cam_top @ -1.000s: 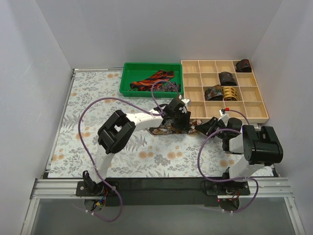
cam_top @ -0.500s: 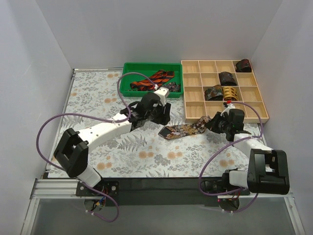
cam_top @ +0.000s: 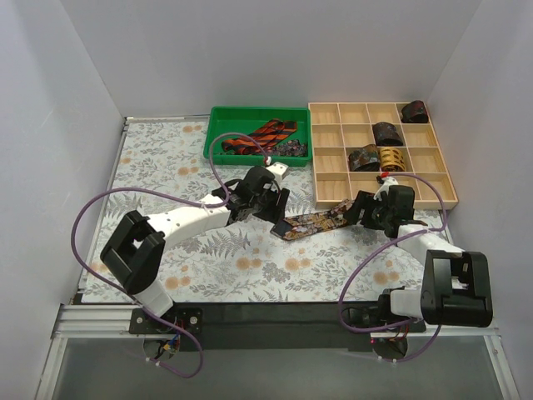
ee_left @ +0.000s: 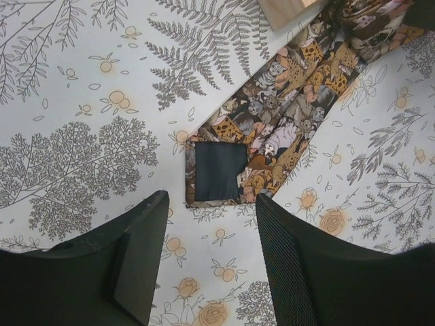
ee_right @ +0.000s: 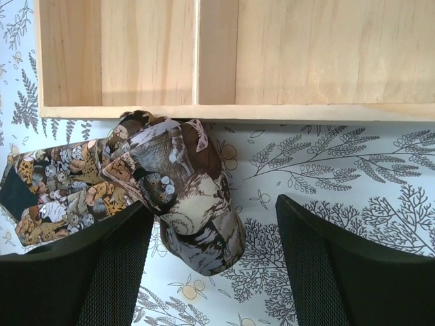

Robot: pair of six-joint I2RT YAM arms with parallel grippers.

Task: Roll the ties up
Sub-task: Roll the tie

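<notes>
A dark tie (cam_top: 315,222) with a brown-gold cat print lies slanted on the floral cover, stretched between the two grippers. In the left wrist view its folded end (ee_left: 216,173) shows a dark lining, and the printed band (ee_left: 299,95) runs up to the right. My left gripper (ee_left: 211,202) hovers open just short of that end, touching nothing. In the right wrist view the tie's other end is a loose bunch (ee_right: 194,204) below the wooden box wall. My right gripper (ee_right: 214,205) stands open around this bunch, and its pads do not press it.
A green tray (cam_top: 218,125) at the back holds a red-black striped tie (cam_top: 265,133) and other fabric. A wooden compartment box (cam_top: 333,179) at the back right holds several rolled ties, such as a gold one (cam_top: 391,157). Purple cables (cam_top: 150,193) loop over the left arm.
The right gripper has opened and let go of the tie's bunched end. The left arm swung off the tie to its left end and opened wider. The tie now lies stretched and slanted.
</notes>
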